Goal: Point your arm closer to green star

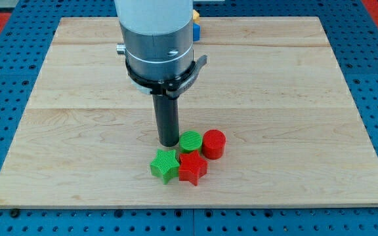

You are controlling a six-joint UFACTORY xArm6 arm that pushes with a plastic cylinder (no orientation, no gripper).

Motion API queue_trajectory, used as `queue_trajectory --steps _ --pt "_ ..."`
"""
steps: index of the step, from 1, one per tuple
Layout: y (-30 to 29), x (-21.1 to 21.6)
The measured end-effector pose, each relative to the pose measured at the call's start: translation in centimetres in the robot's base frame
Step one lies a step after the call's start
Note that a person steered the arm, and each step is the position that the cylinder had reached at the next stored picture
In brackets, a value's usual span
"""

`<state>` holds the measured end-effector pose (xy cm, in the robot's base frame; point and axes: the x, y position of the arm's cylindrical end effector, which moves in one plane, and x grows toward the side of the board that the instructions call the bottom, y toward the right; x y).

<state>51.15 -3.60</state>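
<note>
The green star (165, 164) lies on the wooden board near the view's bottom centre. My tip (168, 143) stands just above it in the view, a short way off, and right next to the left side of a green cylinder (190, 141). A red star (192, 168) touches the green star's right side. A red cylinder (214, 143) sits to the right of the green cylinder.
A blue block (196, 30) peeks out behind the arm's body at the view's top. The wooden board (294, 98) lies on a blue pegboard surface.
</note>
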Motion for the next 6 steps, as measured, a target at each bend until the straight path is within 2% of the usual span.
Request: queue_trajectory --steps 2,4,6 --pt "-2.0 -1.3" --pt "-8.3 2.6" --pt "-3.5 4.7"
